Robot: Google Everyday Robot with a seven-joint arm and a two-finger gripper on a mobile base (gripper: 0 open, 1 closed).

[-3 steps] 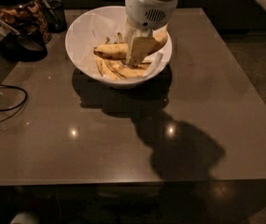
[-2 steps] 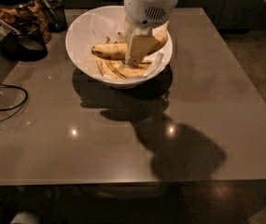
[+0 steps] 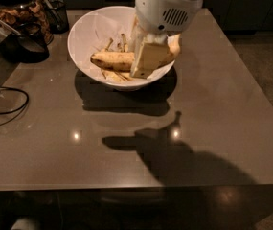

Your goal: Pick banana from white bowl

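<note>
The banana (image 3: 111, 60), long and yellow with brown speckles, hangs crosswise over the white bowl (image 3: 81, 30), and its right end (image 3: 174, 47) pokes out past the gripper. My gripper (image 3: 141, 63) is up above the bowl, shut around the banana's middle. One pale finger (image 3: 148, 59) covers the near side of the banana, and the other finger is hidden behind it. The gripper's white body (image 3: 167, 6) hides the bowl's back right part.
Thinner bananas and stems (image 3: 114, 75) lie on the paper in the bowl's bottom. A glass jar (image 3: 16, 6) and dark containers (image 3: 28, 44) stand at the table's back left. A black cable (image 3: 6, 104) loops at the left edge. The brown table top (image 3: 212, 128) stretches out in front and to the right.
The gripper's body looks larger and nearer the camera. The banana has shifted a little with it and looks bigger, with its left tip slightly further left.
</note>
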